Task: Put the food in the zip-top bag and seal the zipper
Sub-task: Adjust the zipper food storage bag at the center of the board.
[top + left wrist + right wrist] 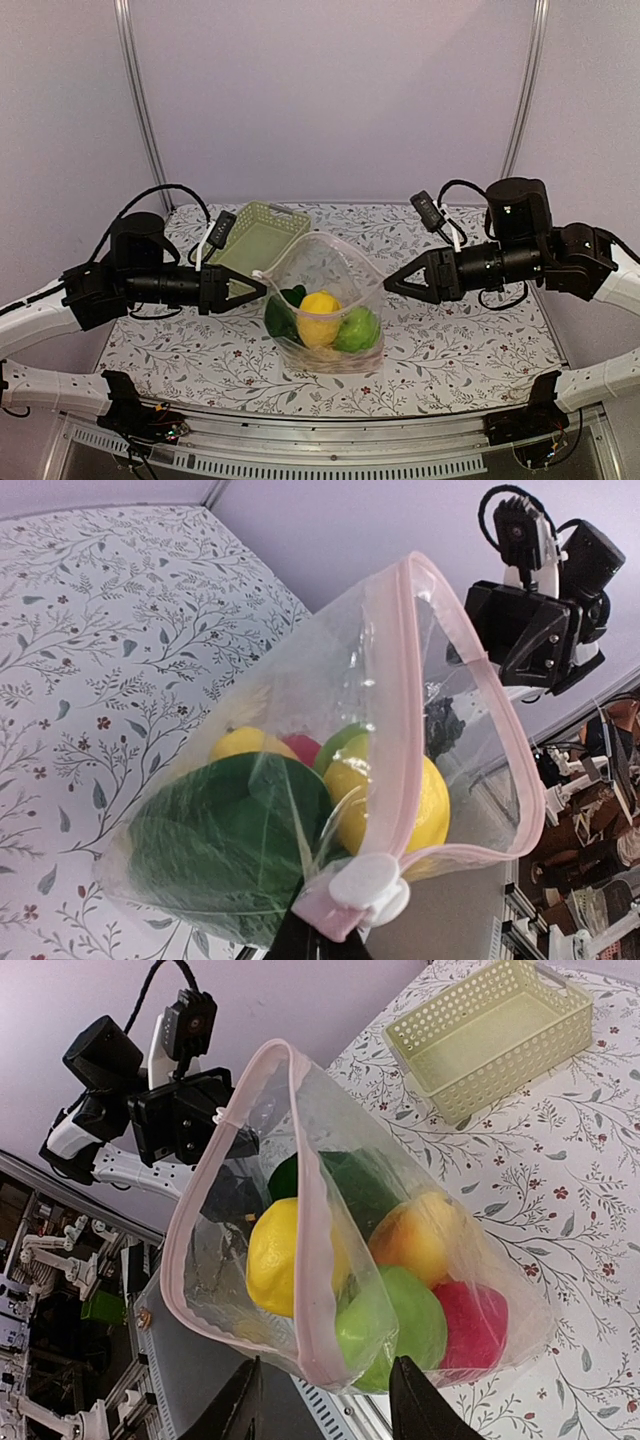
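Observation:
The clear zip-top bag [325,290] stands mid-table with its pink zipper [395,680] mouth open. Inside are a yellow fruit [320,314], a green apple [357,329] and a dark green vegetable [283,312]. The right wrist view also shows a red piece [470,1325] and an orange-yellow fruit [420,1235] in the bag. My left gripper [260,288] is shut on the zipper's end, right by the white slider tab [368,888]. My right gripper [390,283] is open, its fingers [240,1405] either side of the bag's opposite corner [325,1365].
A pale green lattice basket [255,238] stands empty behind the bag at the back left, also seen in the right wrist view [490,1035]. The floral tablecloth [460,350] covers the table.

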`<state>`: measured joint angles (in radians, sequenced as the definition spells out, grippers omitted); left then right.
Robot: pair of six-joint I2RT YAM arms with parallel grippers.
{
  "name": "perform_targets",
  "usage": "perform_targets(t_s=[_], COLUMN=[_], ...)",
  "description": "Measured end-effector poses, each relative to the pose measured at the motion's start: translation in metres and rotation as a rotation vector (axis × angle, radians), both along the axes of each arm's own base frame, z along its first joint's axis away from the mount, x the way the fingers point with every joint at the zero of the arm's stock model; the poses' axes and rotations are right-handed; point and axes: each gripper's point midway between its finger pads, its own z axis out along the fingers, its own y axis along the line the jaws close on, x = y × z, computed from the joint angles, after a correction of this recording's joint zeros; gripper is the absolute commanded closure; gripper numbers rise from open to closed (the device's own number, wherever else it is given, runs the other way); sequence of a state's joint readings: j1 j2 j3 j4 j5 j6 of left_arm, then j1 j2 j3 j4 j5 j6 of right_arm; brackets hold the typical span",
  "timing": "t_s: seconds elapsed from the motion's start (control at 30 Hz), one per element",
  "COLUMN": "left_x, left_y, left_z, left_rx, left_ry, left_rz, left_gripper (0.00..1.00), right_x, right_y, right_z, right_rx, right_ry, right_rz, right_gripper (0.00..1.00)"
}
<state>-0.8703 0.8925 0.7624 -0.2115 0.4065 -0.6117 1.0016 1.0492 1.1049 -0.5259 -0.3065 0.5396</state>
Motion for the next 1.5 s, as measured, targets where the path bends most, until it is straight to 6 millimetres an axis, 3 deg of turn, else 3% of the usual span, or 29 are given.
perform_targets(t_s=[0.2, 0.47, 0.73, 0.8, 0.83, 0.97, 1.07, 1.2, 1.37, 1.5], left_x=[0.000, 0.001, 0.007, 0.009, 0.011, 0.011, 0.007, 0.004, -0.002, -0.007], left_y=[0.001, 0.002, 0.010, 0.013, 0.015, 0.018, 0.017, 0.013, 0.010, 0.006], left_z=[-0.001, -0.002, 0.009, 0.022, 0.032, 0.067, 0.072, 0.051, 0.013, 0.007], left_rx=[0.005, 0.016, 0.052, 0.051, 0.043, -0.016, -0.038, -0.024, 0.005, -0.004], left_ry=[0.008, 0.012, 0.012, -0.001, -0.013, -0.056, -0.037, 0.021, 0.084, 0.095], left_rz=[0.002, 0.013, 0.064, 0.083, 0.090, 0.104, 0.088, 0.070, 0.037, -0.003], left_gripper=[1.00, 1.00, 1.00, 1.00, 1.00, 1.00, 1.00, 1.00, 1.00, 1.00], right_x=[0.004, 0.010, 0.010, 0.010, 0.011, 0.010, 0.009, 0.012, 0.025, 0.033], right_y=[0.009, 0.022, 0.020, 0.017, 0.013, 0.004, -0.002, -0.005, -0.009, -0.013], right_z=[0.004, -0.001, 0.008, 0.024, 0.041, 0.070, 0.083, 0.073, 0.036, 0.022], right_rx=[0.027, 0.034, 0.029, 0.038, 0.046, 0.072, 0.085, 0.046, -0.057, -0.102], right_ry=[-0.021, -0.022, -0.023, -0.045, -0.074, -0.134, -0.171, -0.171, -0.147, -0.130], right_rz=[0.008, 0.024, 0.019, 0.011, 0.000, -0.008, -0.013, -0.031, -0.093, -0.144], right_gripper=[0.71, 1.00, 1.00, 1.00, 1.00, 1.00, 1.00, 1.00, 1.00, 0.73])
